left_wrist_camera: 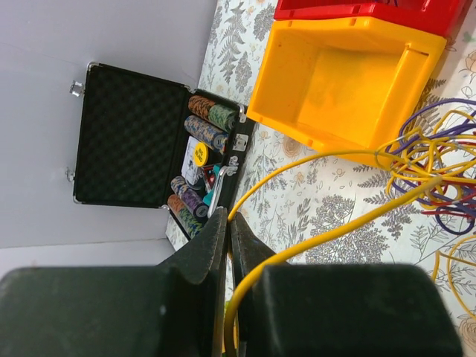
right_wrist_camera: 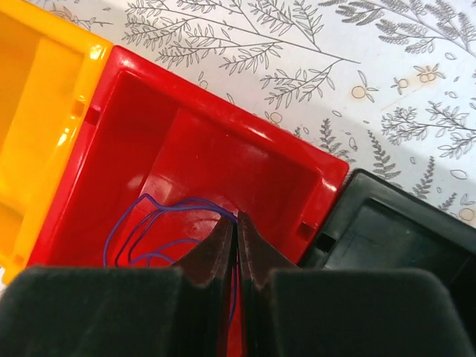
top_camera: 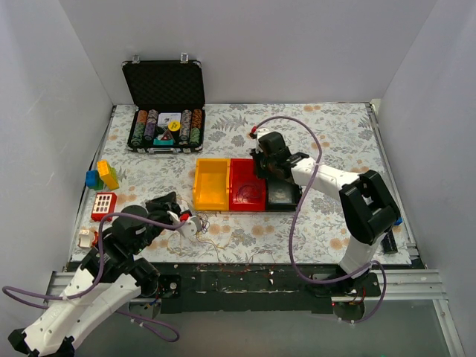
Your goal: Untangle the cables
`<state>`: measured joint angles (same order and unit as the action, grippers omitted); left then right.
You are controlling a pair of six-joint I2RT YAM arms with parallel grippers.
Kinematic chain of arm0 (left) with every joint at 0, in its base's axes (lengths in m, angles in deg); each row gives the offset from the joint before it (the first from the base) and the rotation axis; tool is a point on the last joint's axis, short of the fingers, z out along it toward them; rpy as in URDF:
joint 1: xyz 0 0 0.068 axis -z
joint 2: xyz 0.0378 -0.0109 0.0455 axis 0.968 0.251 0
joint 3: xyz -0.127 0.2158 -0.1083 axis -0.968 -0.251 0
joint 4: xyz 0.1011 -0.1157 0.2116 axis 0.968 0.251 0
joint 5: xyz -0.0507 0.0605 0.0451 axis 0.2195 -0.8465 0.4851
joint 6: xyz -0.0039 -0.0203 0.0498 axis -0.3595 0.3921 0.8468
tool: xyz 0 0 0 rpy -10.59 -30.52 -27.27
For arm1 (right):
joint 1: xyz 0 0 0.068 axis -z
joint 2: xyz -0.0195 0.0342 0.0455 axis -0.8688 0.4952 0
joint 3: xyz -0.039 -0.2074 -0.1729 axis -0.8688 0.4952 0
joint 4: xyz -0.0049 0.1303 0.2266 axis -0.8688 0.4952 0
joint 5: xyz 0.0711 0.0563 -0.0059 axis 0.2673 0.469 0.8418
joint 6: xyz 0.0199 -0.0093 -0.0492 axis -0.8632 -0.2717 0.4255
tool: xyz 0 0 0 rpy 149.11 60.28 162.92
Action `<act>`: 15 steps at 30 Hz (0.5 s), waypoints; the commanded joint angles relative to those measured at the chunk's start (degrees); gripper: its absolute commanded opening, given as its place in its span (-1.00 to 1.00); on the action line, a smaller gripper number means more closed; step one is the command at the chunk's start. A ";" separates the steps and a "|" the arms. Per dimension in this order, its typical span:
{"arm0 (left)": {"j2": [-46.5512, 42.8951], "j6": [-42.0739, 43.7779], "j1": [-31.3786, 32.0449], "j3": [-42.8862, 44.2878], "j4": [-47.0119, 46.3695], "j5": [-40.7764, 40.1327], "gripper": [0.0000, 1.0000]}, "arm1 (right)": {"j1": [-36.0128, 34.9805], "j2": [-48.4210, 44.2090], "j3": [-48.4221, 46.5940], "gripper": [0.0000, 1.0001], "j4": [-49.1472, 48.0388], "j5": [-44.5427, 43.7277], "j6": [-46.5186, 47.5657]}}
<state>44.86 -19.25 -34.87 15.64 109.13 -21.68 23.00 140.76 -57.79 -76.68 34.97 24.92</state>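
Observation:
The cables (top_camera: 216, 239) lie as a loose tangle of yellow, purple and red wires on the flowered cloth, near the front edge. In the left wrist view the knot (left_wrist_camera: 439, 178) sits at the right. From it a yellow cable (left_wrist_camera: 335, 230) runs back to my left gripper (left_wrist_camera: 229, 216), which is shut on a yellow strand at its tips. That left gripper (top_camera: 190, 222) sits just left of the tangle. My right gripper (right_wrist_camera: 236, 220) hangs over the red bin (right_wrist_camera: 223, 126), shut on a thin purple cable (right_wrist_camera: 141, 223) that loops inside the bin. From above, the right gripper (top_camera: 265, 177) is at the bin's far right corner.
A yellow bin (top_camera: 211, 184), the red bin (top_camera: 239, 172) and a black bin (top_camera: 282, 196) stand side by side mid-table. An open poker-chip case (top_camera: 163, 104) is at the back left. Coloured blocks (top_camera: 104, 175) and a red-and-white toy (top_camera: 103, 204) lie along the left edge.

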 commanded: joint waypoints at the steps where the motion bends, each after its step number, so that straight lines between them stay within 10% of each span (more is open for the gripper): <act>1: 0.97 -1.54 -0.26 2.41 -1.90 1.33 -1.00 | -0.82 2.53 -5.52 -0.70 -0.47 -0.16 -0.58; 15: 2.82 -2.42 -0.34 3.03 -3.75 1.42 -1.00 | -1.09 1.23 -12.65 0.20 3.66 -0.60 -0.32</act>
<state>46.83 -20.59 -34.87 16.39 107.03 -21.22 22.14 146.07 -69.06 -73.84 33.88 24.31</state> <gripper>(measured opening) 0.023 0.554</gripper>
